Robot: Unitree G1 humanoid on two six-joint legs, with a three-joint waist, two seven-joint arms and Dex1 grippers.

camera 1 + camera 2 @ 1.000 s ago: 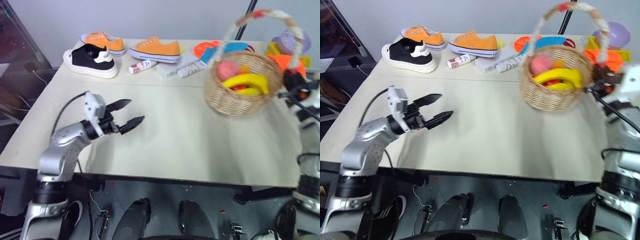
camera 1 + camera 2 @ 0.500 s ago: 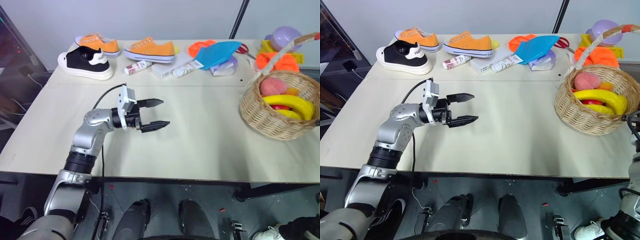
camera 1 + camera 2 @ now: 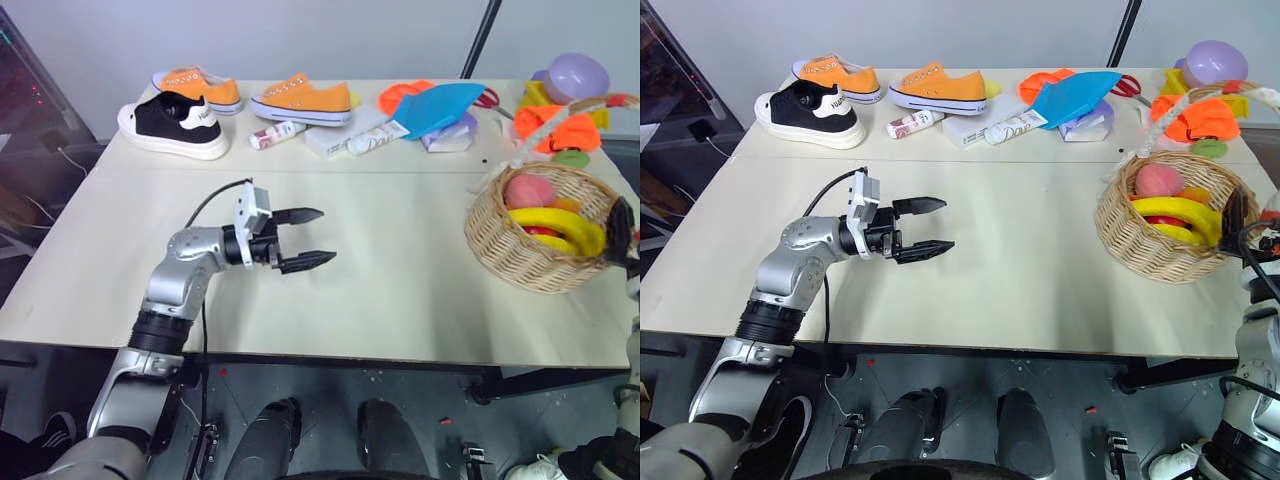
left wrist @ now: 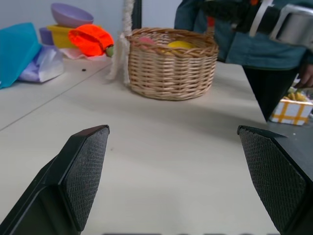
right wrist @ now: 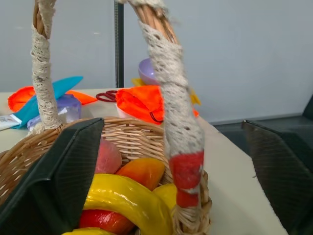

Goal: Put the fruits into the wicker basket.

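Curved yellow banana (image 3: 1170, 212) and round pink-orange peach (image 3: 1159, 181) lie in round tan wicker basket (image 3: 1140, 240) at table's right edge; right gripper (image 5: 171, 161) spread astride its handle, left gripper (image 3: 923, 226) spread mid-table.

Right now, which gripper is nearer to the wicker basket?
Right. The right gripper is at the wicker basket's right rim, fingers open. The left gripper hovers open over the middle of the table, well to the basket's left.

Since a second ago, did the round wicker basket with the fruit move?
Yes. The round tan wicker basket has moved toward the robot's right, away from the orange canvas shoe, and now sits on the table near the right edge.
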